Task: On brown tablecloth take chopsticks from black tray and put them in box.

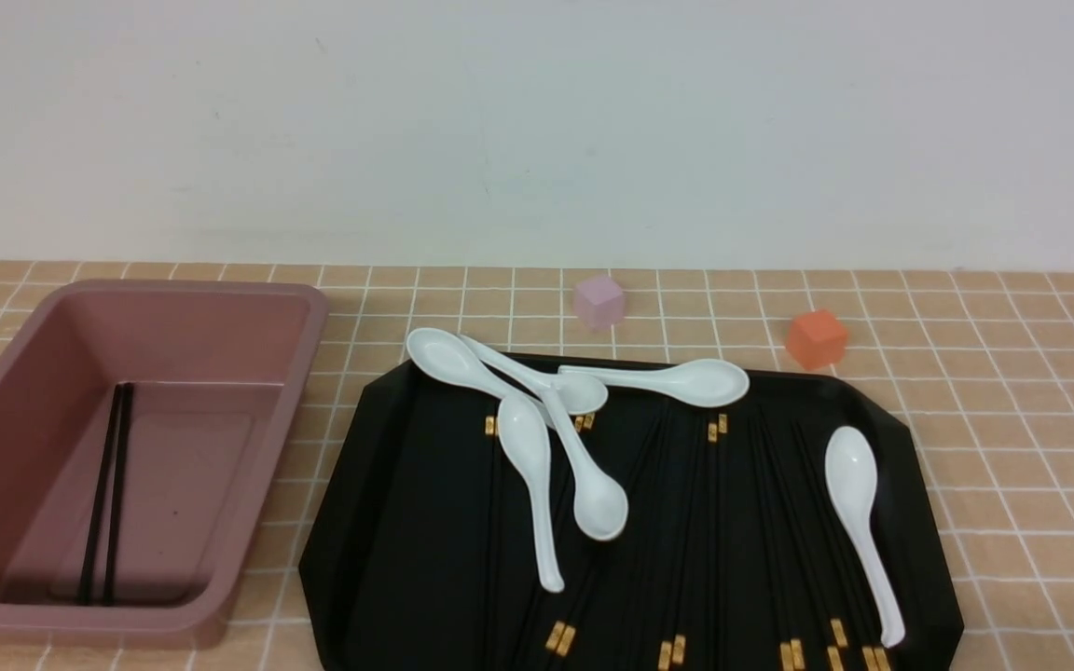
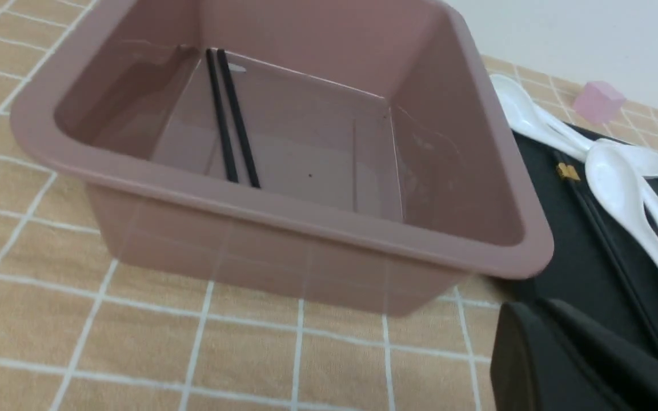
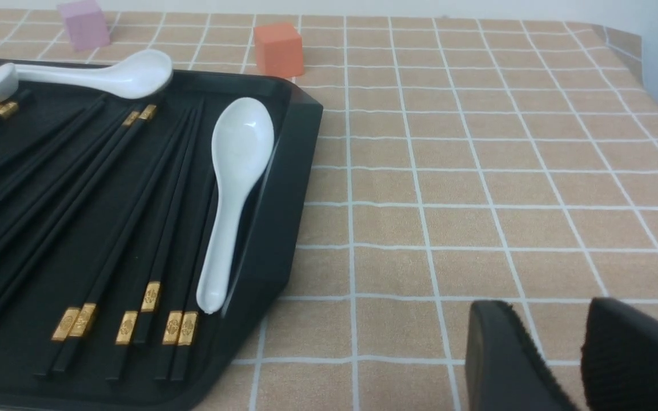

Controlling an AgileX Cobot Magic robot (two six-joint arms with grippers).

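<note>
Sitting in the box (image 1: 273, 447), lower left of the front frame: 2 blk chopsticks (image 1: 117, 499), side by side, close tog., running lengthwise along the box floor, nearer its L wall. Rest of the chopsticks (image 1: 721, 540) lie in the blk tray (image 1: 425, 540), lower ctr. to lower right of frame, roughly lengthwise, some slanted. Gold bands show at the far end on some, near end on others. Tray is just beside the box, on its R side.

Wht spoons (image 1: 600, 503) also in tray: a cluster w/ some overlapping, upper L part of tray; 1 more (image 1: 705, 382) along the far rim, approx. mid; 1 (image 1: 849, 457) down the R side, bowl away, handle twd. the near edge. Lilac cube (image 1: 598, 303) and orange cube (image 1: 817, 340) are on the cloth (image 1: 1040, 419) past the tray's far rim, upper ctr. and upper right resp.

L tool (image 2: 532, 308): tips tog., nothing held, near box + tray. R tool (image 3: 549, 305): tips apart, nothing btwn., over the cloth on the tray's R side. Neither shows in front view.
</note>
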